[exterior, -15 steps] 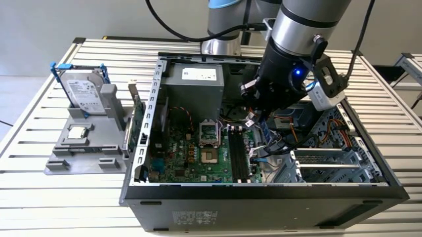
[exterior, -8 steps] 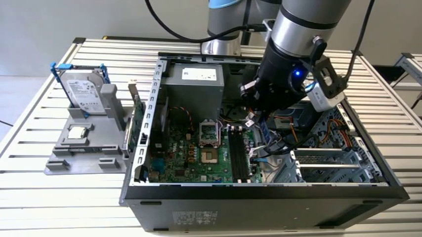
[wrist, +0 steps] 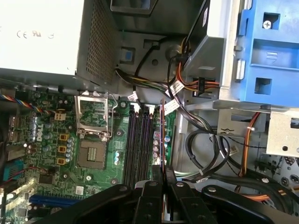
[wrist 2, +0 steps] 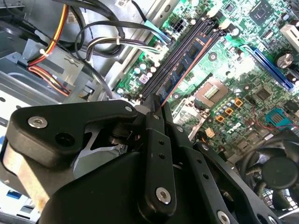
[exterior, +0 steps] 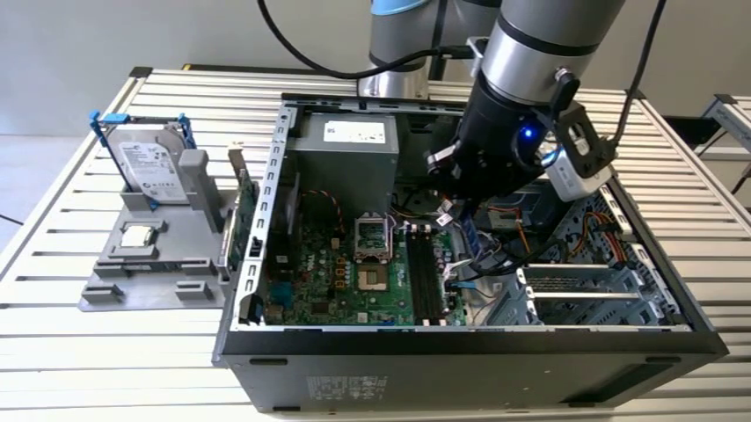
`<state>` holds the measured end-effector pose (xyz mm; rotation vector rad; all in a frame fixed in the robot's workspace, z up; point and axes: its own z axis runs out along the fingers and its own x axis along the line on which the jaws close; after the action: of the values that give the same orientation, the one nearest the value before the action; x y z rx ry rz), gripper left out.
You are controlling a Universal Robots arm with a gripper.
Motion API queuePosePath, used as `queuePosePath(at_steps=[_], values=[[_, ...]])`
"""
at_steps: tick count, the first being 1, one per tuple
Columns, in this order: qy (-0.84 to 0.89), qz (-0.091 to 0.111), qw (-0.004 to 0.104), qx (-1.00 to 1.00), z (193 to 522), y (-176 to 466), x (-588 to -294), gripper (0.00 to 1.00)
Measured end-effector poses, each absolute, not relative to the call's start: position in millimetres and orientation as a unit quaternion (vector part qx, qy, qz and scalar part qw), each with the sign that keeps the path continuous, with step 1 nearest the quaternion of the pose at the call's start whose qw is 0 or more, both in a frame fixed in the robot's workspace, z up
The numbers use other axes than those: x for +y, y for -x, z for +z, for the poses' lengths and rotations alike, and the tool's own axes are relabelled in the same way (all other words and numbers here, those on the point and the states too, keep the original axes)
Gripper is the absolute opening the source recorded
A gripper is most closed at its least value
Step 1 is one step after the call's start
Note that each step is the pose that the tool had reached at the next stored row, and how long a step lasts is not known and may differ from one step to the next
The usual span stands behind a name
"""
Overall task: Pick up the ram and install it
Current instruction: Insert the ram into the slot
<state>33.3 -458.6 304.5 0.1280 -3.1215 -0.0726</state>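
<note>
Inside the open computer case (exterior: 470, 348), the gripper (wrist: 161, 171) has its jaws closed on the ram (wrist: 159, 137), which is held edge-on along the motherboard's memory slots (wrist: 139, 140).

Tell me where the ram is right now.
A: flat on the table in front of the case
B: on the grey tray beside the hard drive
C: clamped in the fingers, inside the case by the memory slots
C: in the first wrist view the ram runs edge-on out from between the fingers, right alongside the black memory slots.
</note>
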Motion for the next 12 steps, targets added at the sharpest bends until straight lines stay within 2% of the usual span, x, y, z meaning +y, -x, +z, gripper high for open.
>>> queuePosePath(at_steps=[12], values=[[-0.041,-0.023,0.008,-0.999,297.0,-33.3,-458.6,0.0]])
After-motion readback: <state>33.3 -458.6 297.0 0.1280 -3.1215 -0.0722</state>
